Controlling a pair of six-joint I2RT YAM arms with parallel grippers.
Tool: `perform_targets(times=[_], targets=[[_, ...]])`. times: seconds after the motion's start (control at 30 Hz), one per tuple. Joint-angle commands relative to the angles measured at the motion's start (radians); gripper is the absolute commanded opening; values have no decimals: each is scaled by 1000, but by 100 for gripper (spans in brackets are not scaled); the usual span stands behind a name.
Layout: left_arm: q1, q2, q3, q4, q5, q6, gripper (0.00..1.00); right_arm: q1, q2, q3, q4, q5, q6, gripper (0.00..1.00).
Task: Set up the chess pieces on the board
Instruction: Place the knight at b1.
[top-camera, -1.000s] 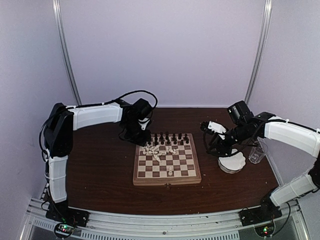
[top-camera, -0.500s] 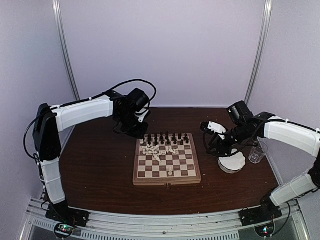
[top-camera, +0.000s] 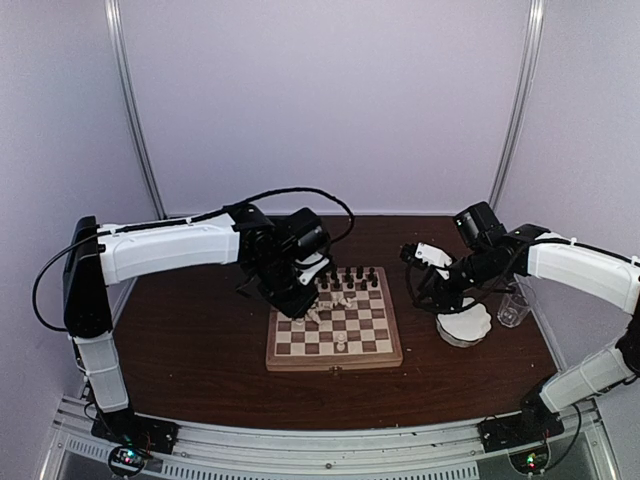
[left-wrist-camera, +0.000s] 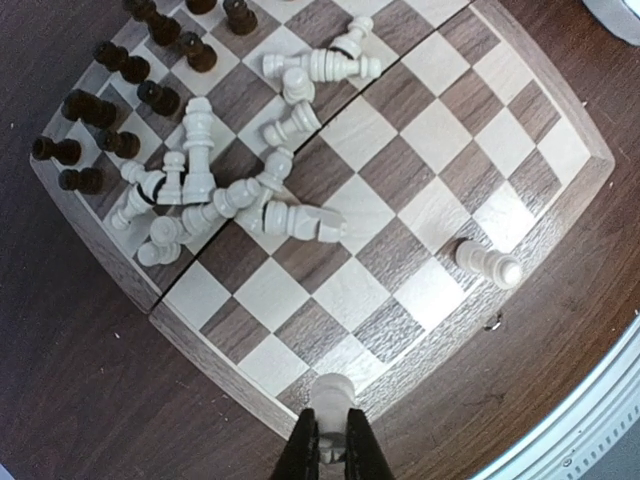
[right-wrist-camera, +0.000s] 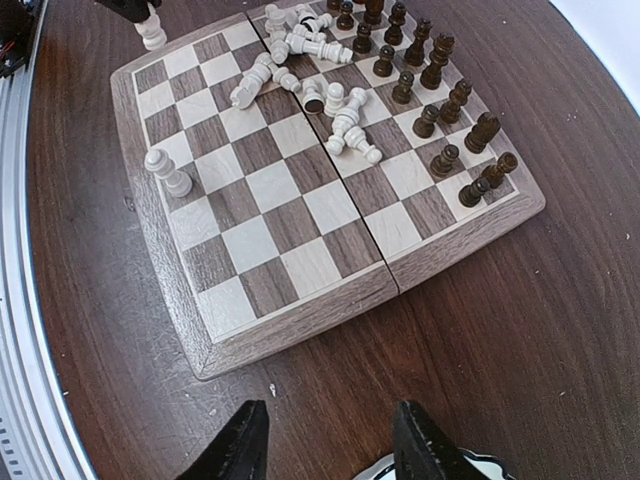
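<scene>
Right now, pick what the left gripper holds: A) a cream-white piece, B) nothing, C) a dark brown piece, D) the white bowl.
A: in the left wrist view the left gripper is closed on a cream-white piece, at the edge of the board.

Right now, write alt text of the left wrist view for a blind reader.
The left gripper grips a white chess piece above the edge of the chessboard; most other white pieces lie toppled beside standing dark ones.
</scene>
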Motion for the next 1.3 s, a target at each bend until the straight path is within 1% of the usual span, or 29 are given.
perform_targets(times=[0.0,0.33,0.43,0.63,1.27], targets=[[-17,2,-38,25,-8,-27,3,-3,2,-1,16,22,-4,45],[-25,68,-45,44,-20,-44,2,-4,-10,-8,20,42,-6,45],[-24,69,-63,59,-23,-58,1,-4,-10,-8,21,44,-7,45],[-26,65,-95,82,14,-80,1,-3,-6,-6,20,40,-8,46],[-41,60,-156,115,18,-109,0,-3,6,-5,19,34,-7,46]])
